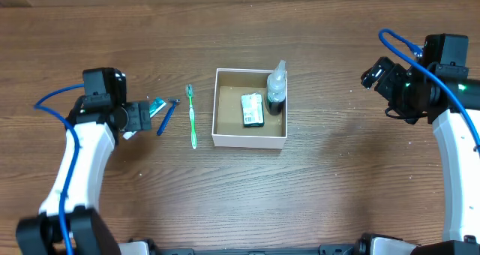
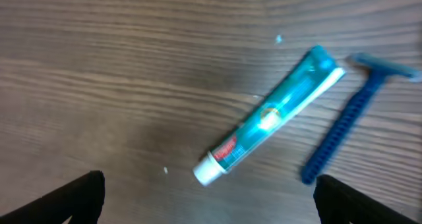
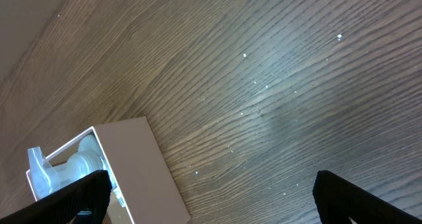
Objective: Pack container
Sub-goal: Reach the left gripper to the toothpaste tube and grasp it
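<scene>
The container [image 1: 229,105] lies near the middle of the tabletop [image 1: 337,195], open side up. A green-and-white packet [image 1: 253,110] is laid flat inside it, and a clear bottle [image 1: 277,86] is stood upright in the corner of the box that faces the far and right edges. Three things are left outside, toward the left edge. A green toothbrush [image 1: 192,116] lies just beside the box's left wall. A blue razor [image 1: 166,116] lies next, and a toothpaste tube [image 2: 270,115] lies just beside the razor's head.

The left fingers [image 2: 79,197] are spread wide and hold nothing, hung over the tube. The right fingers [image 3: 369,197] are likewise spread and empty, held well apart from the container toward the right edge.

The tube is judged the likely next pick, and several faults could arise:
- The tube lies diagonally across the gap between the fingers. If the wrist is not turned, it may be swivelled or pushed aside rather than pinched.
- Its crimped end is so near the razor that a descending finger could catch the razor and drag it along.
- The tube's smooth, rounded skin could slip from a pinch taken near the cap.
- At the box, the tall, narrow bottle could be toppled by a careless lowering.
- The toothbrush looks about as long as the box is wide, so it could be left propped on the rim.
</scene>
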Motion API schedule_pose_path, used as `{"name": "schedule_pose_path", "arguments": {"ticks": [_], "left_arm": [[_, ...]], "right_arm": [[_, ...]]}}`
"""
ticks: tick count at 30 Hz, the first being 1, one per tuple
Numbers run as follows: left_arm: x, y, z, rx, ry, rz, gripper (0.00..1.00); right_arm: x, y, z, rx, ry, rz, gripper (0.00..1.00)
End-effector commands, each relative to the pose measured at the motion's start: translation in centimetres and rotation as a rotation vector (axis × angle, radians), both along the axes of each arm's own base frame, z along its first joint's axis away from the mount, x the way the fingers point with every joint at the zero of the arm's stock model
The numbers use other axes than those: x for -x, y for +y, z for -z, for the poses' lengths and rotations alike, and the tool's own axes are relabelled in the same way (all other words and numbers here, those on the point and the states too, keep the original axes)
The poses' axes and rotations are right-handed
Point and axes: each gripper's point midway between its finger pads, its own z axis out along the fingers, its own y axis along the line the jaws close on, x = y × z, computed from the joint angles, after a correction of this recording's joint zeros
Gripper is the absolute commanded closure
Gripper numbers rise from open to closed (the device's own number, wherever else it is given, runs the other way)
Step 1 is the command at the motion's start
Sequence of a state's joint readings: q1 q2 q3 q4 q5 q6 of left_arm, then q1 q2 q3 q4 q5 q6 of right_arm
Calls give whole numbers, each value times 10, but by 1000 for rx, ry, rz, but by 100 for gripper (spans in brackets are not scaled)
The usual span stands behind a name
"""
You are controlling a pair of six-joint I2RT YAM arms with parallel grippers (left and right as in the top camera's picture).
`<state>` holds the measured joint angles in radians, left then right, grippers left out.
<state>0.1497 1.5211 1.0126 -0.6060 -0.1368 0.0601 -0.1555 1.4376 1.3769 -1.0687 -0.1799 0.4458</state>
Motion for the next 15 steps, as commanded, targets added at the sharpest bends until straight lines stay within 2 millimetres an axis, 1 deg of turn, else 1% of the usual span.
{"name": "schedule_pose_path", "arguments": {"ticks": [1, 3, 6, 9, 11, 13, 14, 15], "left_arm": [[-18, -6, 19, 4, 29, 170, 0], [-24, -11, 34, 8, 47, 251, 0], [-28, -11, 55, -7, 85, 308, 2], [-32, -11, 70, 0, 99, 320, 5], [-33, -16, 81, 28, 109, 331, 9], [-31, -18, 92, 42, 129, 338, 17], [-30, -18, 96, 46, 139, 337, 23], [-30, -18, 98, 49, 144, 333, 32]], "right_arm": [[-3, 0, -8, -4, -23, 6, 0], [-3, 0, -8, -4, -23, 6, 0], [-3, 0, -8, -4, -23, 6, 0], [-3, 0, -8, -4, -23, 6, 0], [-3, 0, -8, -4, -23, 6, 0], [-3, 0, -8, -4, -23, 6, 0], [-3, 0, -8, -4, -23, 6, 0], [-3, 0, -8, -4, -23, 6, 0]]}}
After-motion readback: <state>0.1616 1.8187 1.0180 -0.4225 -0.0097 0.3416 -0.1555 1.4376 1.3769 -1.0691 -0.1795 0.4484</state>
